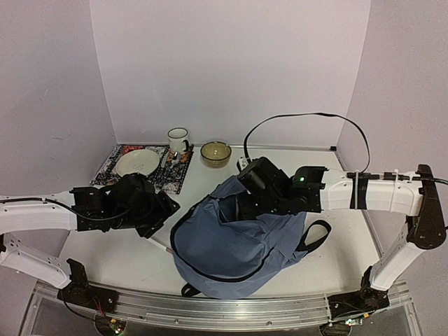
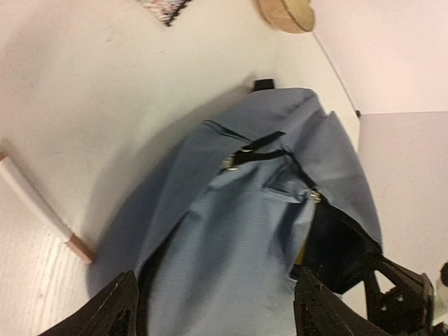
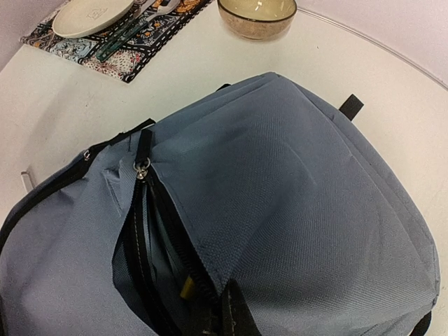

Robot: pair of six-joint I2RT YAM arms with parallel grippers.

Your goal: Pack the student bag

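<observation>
No text or numbers you can read, faint embossed mark on the plate (image 3: 92, 12), too blurred to make out

White desk (image 1: 119, 259) in front of me. The grey-blue student bag (image 1: 231, 241) is slumped mid-desk with its main zip open. A patterned placemat (image 1: 105, 171) lies flat at far left. The mug (image 1: 178, 140) stands upright at the mat's far right corner, and a tan bowl (image 1: 215, 153) sits just right of it on the desk top. A thin white stick (image 1: 163, 246) lies just left of the bag.
</observation>
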